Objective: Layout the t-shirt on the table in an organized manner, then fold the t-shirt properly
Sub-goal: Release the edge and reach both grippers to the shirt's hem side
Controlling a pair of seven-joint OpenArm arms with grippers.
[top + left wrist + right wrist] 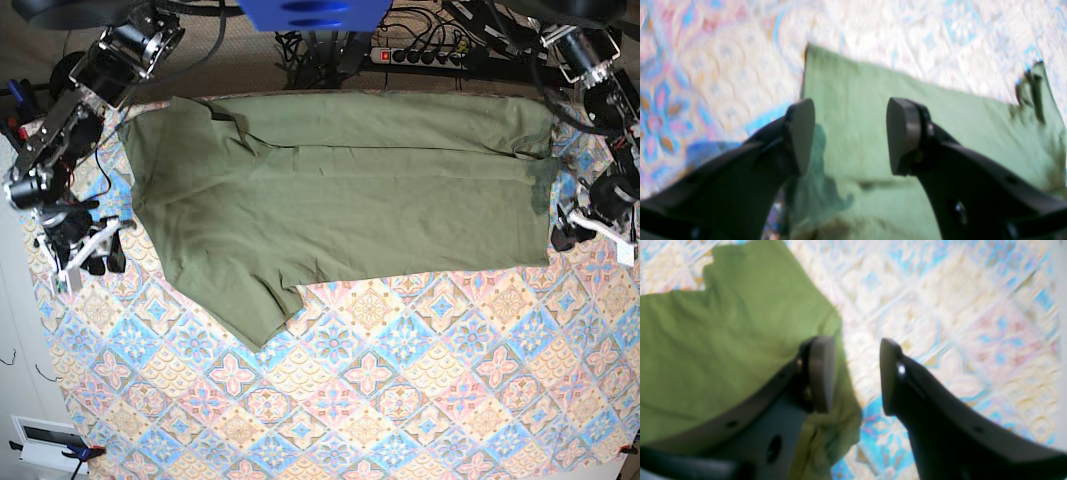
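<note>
Robot lab (power strip (425, 55)) — cables (320, 45)

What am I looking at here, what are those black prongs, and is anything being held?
This is a two-armed robot at a table with a patterned cloth. One picture looks down from above; the other two come from cameras on the wrists. A green t-shirt lies spread on the table. The black prongs are each end effector's fingers. The left end effector is open above the shirt's edge. The right end effector is open too, one finger over the shirt, one over the cloth. Neither holds anything.
</note>
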